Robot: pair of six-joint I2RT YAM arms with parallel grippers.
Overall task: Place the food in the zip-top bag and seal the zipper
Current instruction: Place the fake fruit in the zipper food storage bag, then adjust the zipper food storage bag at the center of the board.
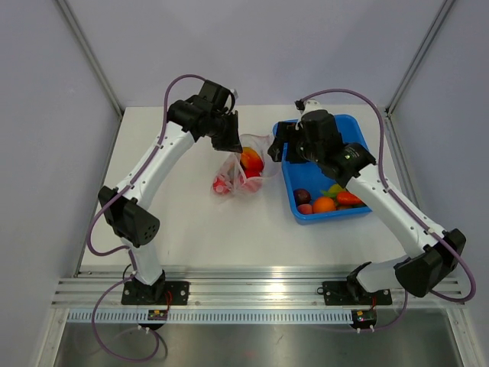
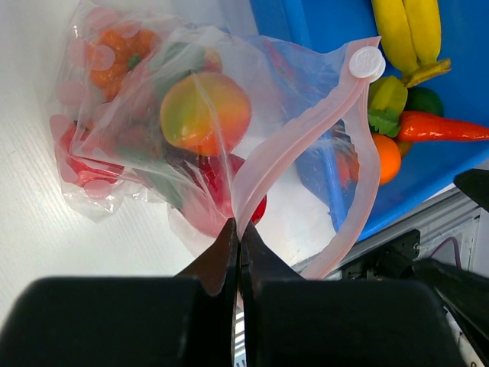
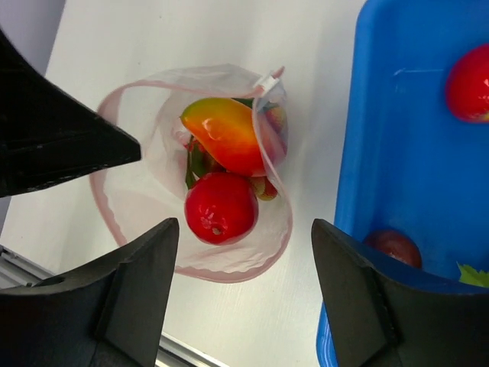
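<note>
The clear zip-top bag (image 1: 238,177) lies on the white table with its mouth held up and open. My left gripper (image 2: 240,229) is shut on the pink zipper strip (image 2: 298,145) at the mouth's rim. Inside the bag are a red apple (image 3: 220,207), an orange-yellow mango (image 3: 225,132) and other toy food. My right gripper (image 3: 244,229) is open and empty, hovering above the bag's mouth, next to the blue tray. More food lies in the tray: a banana (image 2: 409,30), a carrot (image 2: 443,128), an orange (image 1: 324,204).
The blue tray (image 1: 365,141) stands right of the bag, its wall close to my right gripper. Grey enclosure walls ring the table. An aluminium rail (image 1: 252,290) runs along the near edge.
</note>
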